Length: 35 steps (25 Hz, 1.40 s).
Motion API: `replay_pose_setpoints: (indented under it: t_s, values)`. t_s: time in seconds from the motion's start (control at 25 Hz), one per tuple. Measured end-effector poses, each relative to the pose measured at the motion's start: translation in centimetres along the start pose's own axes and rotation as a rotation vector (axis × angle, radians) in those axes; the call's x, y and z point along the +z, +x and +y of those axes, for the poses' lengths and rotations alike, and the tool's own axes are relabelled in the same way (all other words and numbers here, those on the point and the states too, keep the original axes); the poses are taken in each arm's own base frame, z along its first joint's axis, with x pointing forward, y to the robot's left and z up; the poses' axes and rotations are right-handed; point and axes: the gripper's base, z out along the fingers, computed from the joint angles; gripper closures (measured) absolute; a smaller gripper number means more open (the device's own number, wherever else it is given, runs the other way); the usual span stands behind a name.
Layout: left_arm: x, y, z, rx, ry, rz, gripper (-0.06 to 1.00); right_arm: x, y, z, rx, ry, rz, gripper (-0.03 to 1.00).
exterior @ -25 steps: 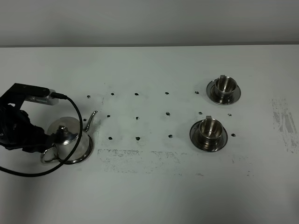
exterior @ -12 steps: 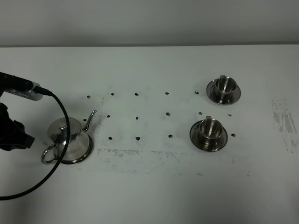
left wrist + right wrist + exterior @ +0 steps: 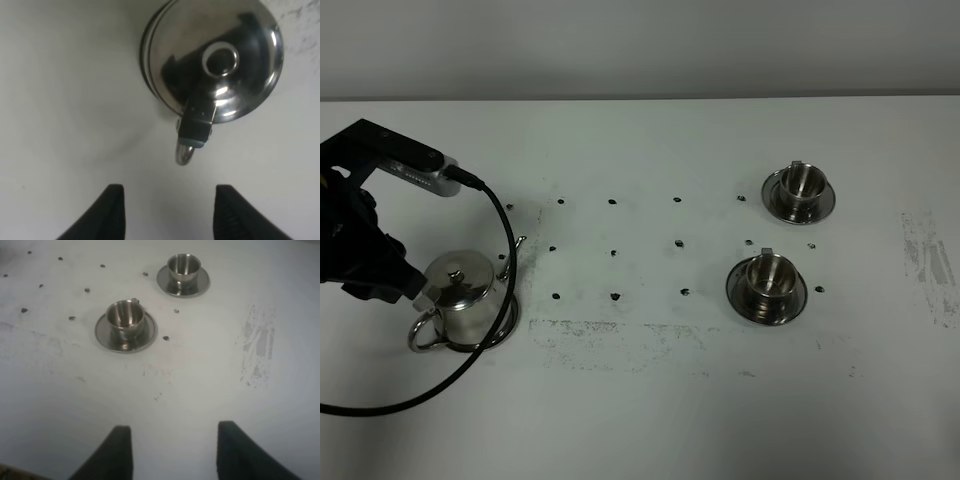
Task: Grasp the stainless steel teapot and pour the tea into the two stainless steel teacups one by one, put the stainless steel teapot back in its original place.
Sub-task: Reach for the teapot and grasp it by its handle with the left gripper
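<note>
Shiny squat stainless steel teapot (image 3: 460, 295) sits upright at the left end of the white bench (image 3: 650, 400), loop handle (image 3: 186, 152) pointing near-left and thin spout (image 3: 521, 243) far-right. The left tool (image 3: 169, 212) is spread and empty, just short of that handle. The right tool (image 3: 175, 452) is spread too.

**Steel teapot and two steel teacups, all upright on the white counter (image 3: 640, 400).**

The stainless steel teapot (image 3: 460, 300) stands at the left of the counter. It is squat and mirror-bright, with its domed, knobbed lid (image 3: 220, 57) seated. The thin curved spout (image 3: 516, 254) points away and to the right, and the loop handle (image 3: 186, 150) is on the opposite, near-left side. The two stainless steel teacups stand well apart from it on the right. Each is a small shiny cylinder centred on a round steel saucer (image 3: 767, 314), with its tiny handle on the far side. The near teacup (image 3: 767, 274) sits level with the teapot. The far teacup (image 3: 800, 183) is further back and slightly right, not touching the first. What the cups hold cannot be told.
</note>
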Motion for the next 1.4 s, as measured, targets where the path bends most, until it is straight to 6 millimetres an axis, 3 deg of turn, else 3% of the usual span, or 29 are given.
replay_pose_setpoints:
  t_s: [0.64,1.4]
  values:
    - [4.7,-0.8,-0.7,0.156,0.036,0.111,0.55,0.0,0.0,0.0,0.000,0.000,0.000,0.58]
    - [7.2,-1.3,-1.3,0.181,0.050,0.122,0.55,0.0,0.0,0.0,0.000,0.000,0.000,0.58]
